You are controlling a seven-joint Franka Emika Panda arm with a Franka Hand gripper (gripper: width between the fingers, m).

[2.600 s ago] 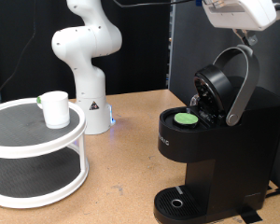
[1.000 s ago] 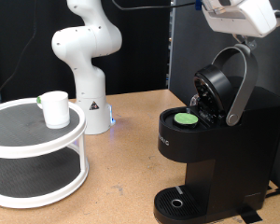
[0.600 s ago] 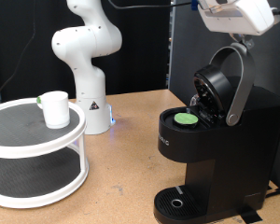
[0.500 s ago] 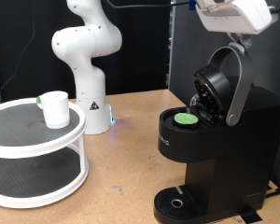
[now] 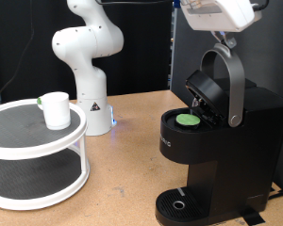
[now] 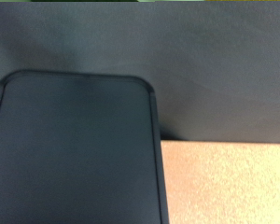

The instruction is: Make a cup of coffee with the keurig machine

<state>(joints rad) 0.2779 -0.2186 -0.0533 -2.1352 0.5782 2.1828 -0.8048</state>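
Exterior view has the claw (image 5: 222, 36) directly above the keurig machine (image 5: 212, 141), right at its raised lid handle (image 5: 228, 80); grip width I cannot tell.

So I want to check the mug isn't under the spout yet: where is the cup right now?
The cup stands on the top tier of the white round shelf at the exterior view's left, beside the white robot base, well apart from the keurig machine.

the keurig machine (image 5: 217, 141) looked like matt black plastic with a satin grey lid handle (image 5: 234, 85). the cup (image 5: 56, 109) was smooth glossy white, the worktop (image 5: 123, 169) matt brown wood, the tiered stand (image 5: 38, 155) white plastic.
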